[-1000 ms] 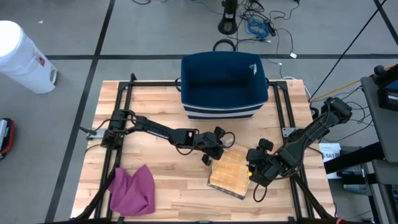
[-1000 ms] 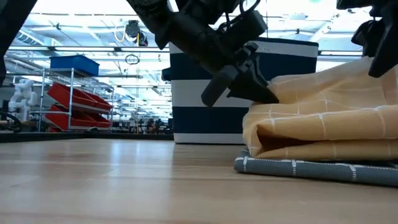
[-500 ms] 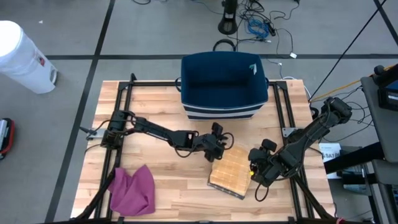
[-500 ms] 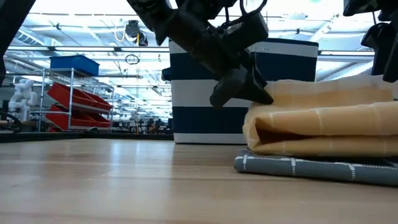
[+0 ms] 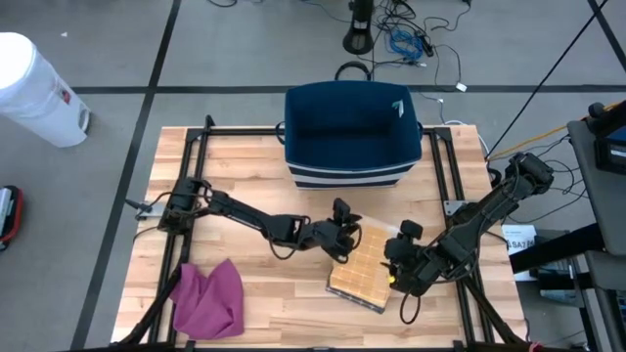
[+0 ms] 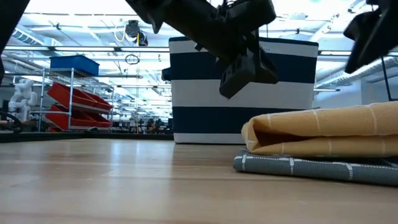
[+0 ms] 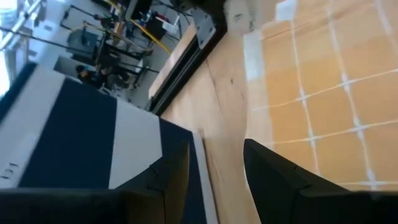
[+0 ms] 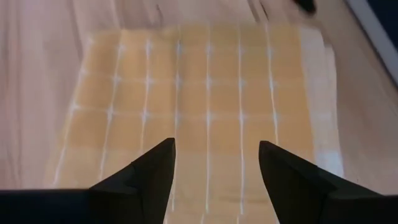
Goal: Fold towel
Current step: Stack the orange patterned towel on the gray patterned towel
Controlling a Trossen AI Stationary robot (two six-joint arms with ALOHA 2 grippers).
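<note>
The folded yellow checked towel (image 5: 362,271) lies flat on a folded grey towel (image 6: 292,167) at the table's near middle. Its rounded fold (image 6: 250,134) faces the table's left. My left gripper (image 5: 344,241) hangs open just off the towel's far left corner, clear above it in the low view (image 6: 245,65). In its wrist view (image 7: 214,177) only bare wood and the striped bin's edge (image 7: 323,93) show between the fingers. My right gripper (image 5: 396,269) hovers open over the towel's right side (image 8: 214,112), its fingers (image 8: 152,171) pointing down at it.
A navy and white striped bin (image 5: 352,132) stands at the table's far middle. A crumpled pink cloth (image 5: 208,298) lies at the near left corner. Bare wood stretches between the cloth and the towels. A black frame (image 5: 196,147) edges the table.
My left gripper has opened and let go of the yellow towel's top layer, then risen and turned away toward the far side. The lifted top layer has sunk down, and the towel now lies flat on the grey one.
</note>
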